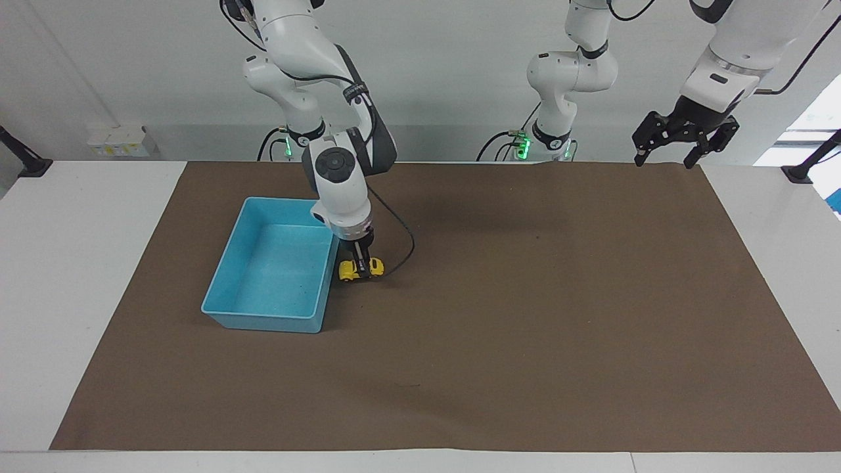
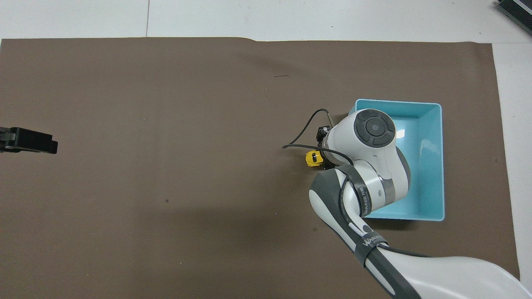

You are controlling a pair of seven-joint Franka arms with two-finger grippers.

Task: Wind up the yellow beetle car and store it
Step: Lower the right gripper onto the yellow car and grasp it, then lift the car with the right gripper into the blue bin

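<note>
Beside blue bin [image 1: 269, 269], yellow beetle car [image 1: 361, 269] betw clenched right gripper [image 1: 360, 259] jaws, left gripper [image 1: 683, 136] jaws released.

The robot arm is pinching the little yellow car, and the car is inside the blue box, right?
Not quite. The right gripper is pinching the yellow car, but the car is just above the brown mat beside the blue box, not inside it. The facing view shows this.
</note>
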